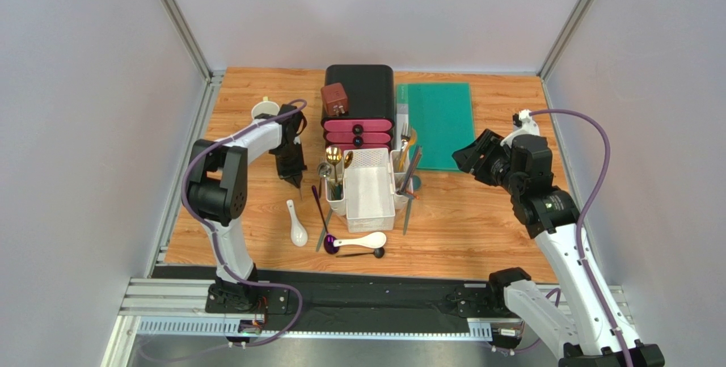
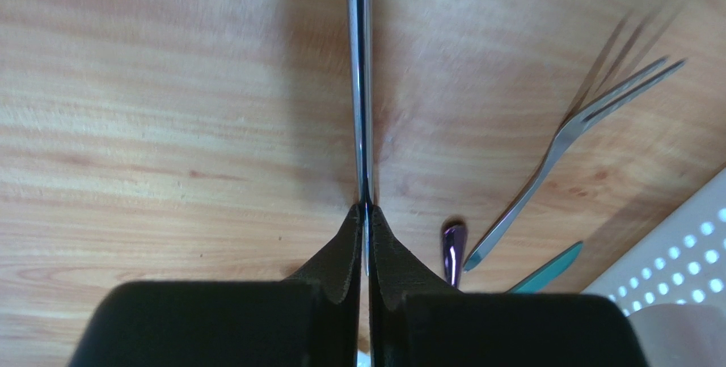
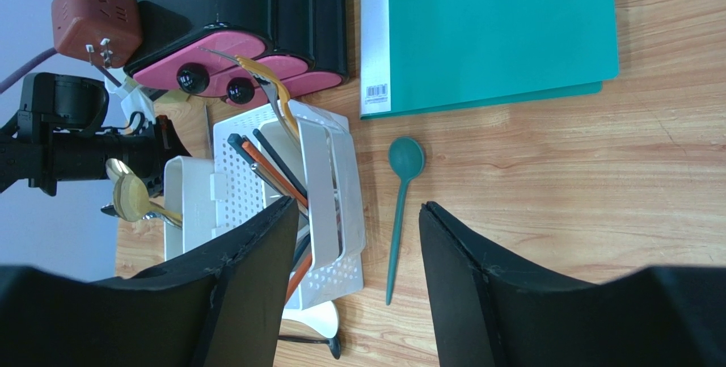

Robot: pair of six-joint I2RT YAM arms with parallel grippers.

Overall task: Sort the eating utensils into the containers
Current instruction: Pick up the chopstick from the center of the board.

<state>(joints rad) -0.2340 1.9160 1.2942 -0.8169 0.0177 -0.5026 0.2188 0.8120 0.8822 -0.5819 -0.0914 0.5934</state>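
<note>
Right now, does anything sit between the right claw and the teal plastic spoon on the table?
Nothing visible does. The teal plastic spoon lies uncovered on the wooden table, beside the white perforated plastic caddy, ahead of the open right gripper.

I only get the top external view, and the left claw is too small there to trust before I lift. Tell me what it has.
Observer: In the left wrist view, the left claw is shut on a thin silver utensil. Its far end runs out of frame, so I cannot say what kind it is.
Operator: Good. Now report the right claw.
Observer: In the right wrist view, the right claw is open and empty. A teal spoon shows between its fingers, lying beside the white caddy.
</note>
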